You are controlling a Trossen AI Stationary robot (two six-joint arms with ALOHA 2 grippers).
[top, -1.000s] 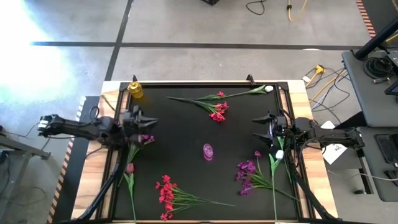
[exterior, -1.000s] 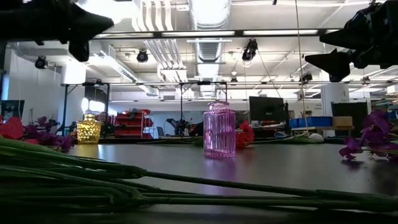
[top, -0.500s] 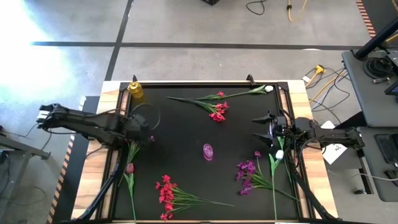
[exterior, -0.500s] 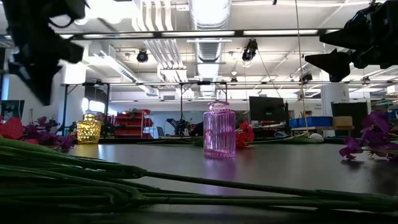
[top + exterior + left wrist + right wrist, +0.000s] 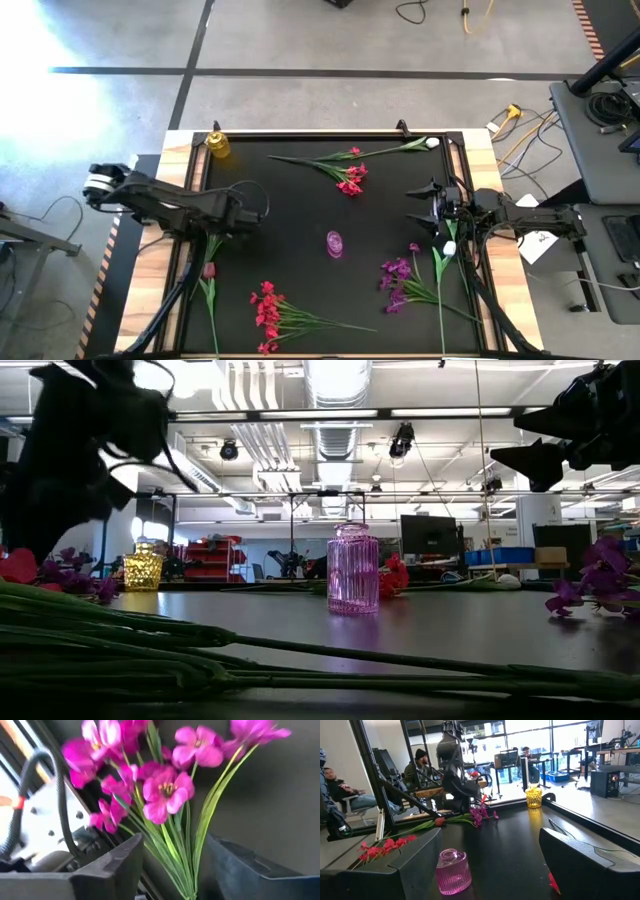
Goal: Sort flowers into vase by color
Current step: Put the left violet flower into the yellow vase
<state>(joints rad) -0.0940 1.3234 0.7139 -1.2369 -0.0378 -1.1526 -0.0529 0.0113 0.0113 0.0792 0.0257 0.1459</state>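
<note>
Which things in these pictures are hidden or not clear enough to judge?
- High view: the left gripper covers the purple spray, so its grip is hidden.
- Left wrist view: the stems run out at the picture's edge between the fingers.
- Low view: blurred stems fill the foreground; the left arm is only a silhouette.

— Left arm? 
— Stretched low over the tabletop's left side, its dark two-finger left pincer (image 5: 243,214) pointing downward, fingers (image 5: 107,870) spread apart.

— Right arm? 
— Raised at the right edge; the dark right pincer (image 5: 421,210) faces inward, fingers (image 5: 585,862) parted.
</note>
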